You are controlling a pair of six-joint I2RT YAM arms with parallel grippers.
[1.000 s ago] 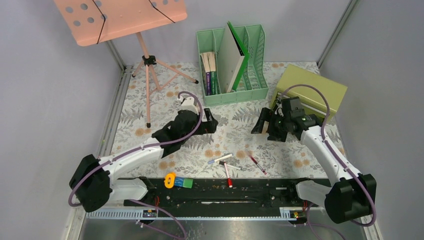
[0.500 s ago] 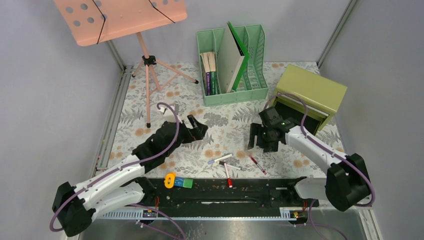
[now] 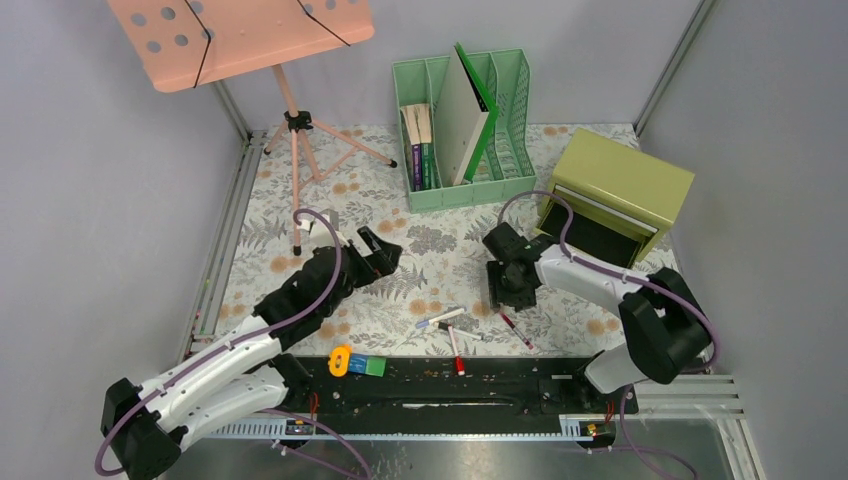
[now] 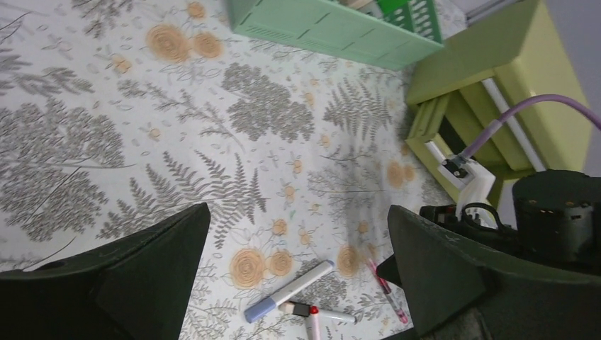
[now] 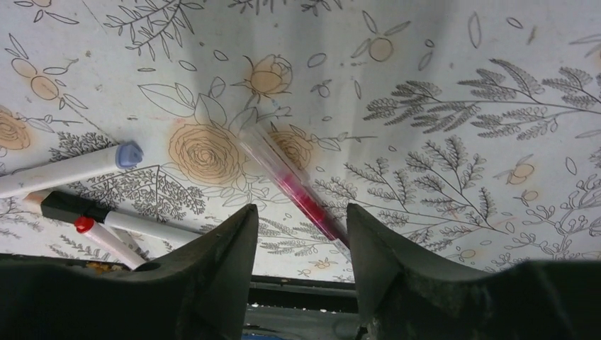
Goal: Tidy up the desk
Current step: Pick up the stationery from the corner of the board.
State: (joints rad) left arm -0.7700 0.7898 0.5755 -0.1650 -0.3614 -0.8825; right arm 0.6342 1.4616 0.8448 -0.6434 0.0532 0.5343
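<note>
Right gripper point(image 5: 301, 212) is half open and empty, low over the desk point(image 3: 450, 255) near its front middle. Red pen point(image 5: 294, 185) lies flat on the cloth right under my fingertips, its long axis diagonal across the gap, so I'd guess a wrist twist before closing. White marker point(image 5: 71, 168) sits just beside, to the left. My left gripper point(image 4: 298, 212), spread and also empty, is farther off; right arm is nearer.

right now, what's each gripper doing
left gripper: open, holding nothing
right gripper: half open, holding nothing, poised over the red pen
</note>
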